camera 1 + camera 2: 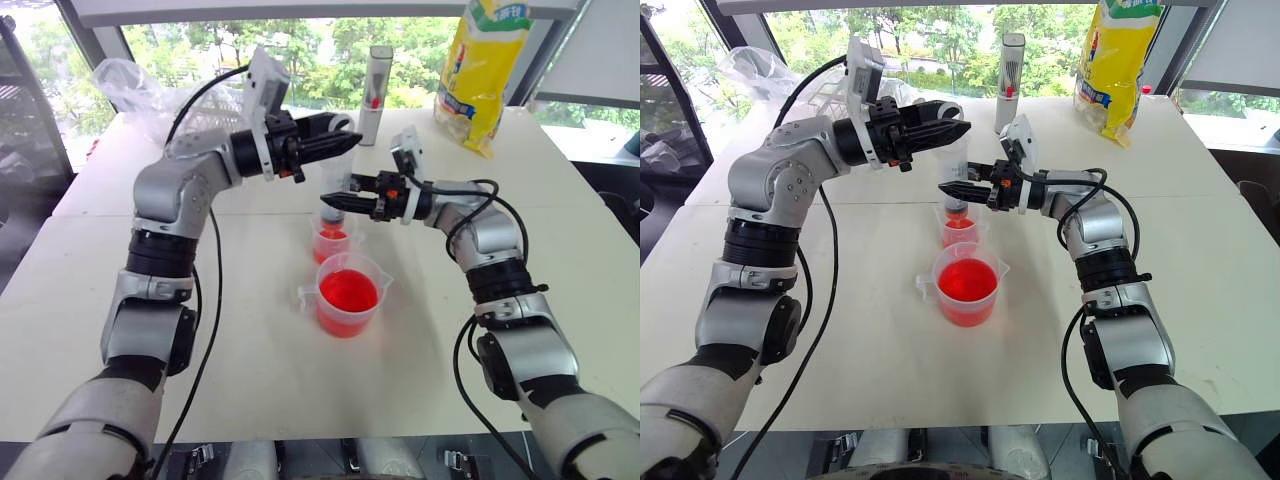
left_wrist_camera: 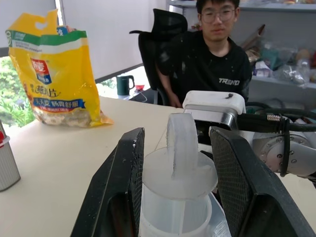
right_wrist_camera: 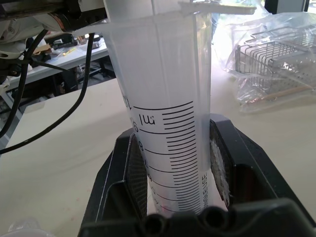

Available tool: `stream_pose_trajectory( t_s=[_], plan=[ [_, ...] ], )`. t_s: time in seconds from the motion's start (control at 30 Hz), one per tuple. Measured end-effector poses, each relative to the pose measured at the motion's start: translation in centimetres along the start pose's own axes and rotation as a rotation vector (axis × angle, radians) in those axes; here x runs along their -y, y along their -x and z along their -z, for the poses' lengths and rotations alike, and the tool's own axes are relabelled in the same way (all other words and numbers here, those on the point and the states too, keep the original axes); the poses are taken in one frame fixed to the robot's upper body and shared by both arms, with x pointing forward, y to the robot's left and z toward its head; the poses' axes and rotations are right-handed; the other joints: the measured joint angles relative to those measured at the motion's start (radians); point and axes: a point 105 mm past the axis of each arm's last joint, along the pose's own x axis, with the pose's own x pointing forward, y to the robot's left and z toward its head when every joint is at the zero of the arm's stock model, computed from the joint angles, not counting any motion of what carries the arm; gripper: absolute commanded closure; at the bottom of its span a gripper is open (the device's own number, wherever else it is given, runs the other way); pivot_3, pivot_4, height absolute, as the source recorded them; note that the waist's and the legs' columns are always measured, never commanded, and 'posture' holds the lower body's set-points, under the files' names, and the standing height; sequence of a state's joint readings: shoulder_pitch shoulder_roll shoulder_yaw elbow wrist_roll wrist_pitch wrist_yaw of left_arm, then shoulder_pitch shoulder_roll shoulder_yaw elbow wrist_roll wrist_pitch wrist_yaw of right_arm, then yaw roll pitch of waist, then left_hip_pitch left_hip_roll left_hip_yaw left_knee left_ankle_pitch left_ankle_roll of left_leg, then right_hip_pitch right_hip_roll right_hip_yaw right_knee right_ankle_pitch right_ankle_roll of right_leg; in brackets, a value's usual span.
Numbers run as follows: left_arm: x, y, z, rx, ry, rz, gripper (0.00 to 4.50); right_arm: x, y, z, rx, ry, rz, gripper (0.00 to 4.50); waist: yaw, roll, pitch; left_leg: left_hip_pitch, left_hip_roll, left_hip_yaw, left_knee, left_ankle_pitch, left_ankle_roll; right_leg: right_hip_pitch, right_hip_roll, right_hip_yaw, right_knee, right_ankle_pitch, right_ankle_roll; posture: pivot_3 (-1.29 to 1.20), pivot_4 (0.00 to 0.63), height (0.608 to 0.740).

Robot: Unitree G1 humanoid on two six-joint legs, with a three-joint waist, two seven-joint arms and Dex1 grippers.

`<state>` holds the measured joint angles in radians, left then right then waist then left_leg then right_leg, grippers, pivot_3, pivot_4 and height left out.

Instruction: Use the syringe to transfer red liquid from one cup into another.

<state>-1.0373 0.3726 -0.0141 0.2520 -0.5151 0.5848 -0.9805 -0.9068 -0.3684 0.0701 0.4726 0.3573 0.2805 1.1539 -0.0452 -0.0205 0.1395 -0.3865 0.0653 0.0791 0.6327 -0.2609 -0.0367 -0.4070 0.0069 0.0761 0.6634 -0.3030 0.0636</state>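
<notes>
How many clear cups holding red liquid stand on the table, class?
2. The handled beaker stands nearer the robot; the smaller cup stands just behind it, under the syringe. No others show, though the arms could hide one.

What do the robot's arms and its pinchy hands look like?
Both arms are shiny silver-grey shells joined by black rings, with black cables looping along them. The left gripper and right gripper each have two black fingers with ribbed, grid-textured pads, small orange bits by the wrist, and a white camera box on top.
</notes>
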Motion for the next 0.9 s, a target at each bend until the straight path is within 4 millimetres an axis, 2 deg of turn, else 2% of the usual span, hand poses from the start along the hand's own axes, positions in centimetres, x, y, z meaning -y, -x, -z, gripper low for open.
stream_pose_trajectory(
  t_s=[0.9],
  plan=[
    [0.0,0.2,1.1,-0.03,0.036,-0.021,3.05,0.0,0.0,0.1,-0.004,-0.013,0.0,3.12,0.0,0.0,0.0,0.0,0.0,0.0,0.0,0.0,0.0,0.0,0.0,0.0,0.0,0.0,0.0,0.0,0.15,0.74]
  ],
)
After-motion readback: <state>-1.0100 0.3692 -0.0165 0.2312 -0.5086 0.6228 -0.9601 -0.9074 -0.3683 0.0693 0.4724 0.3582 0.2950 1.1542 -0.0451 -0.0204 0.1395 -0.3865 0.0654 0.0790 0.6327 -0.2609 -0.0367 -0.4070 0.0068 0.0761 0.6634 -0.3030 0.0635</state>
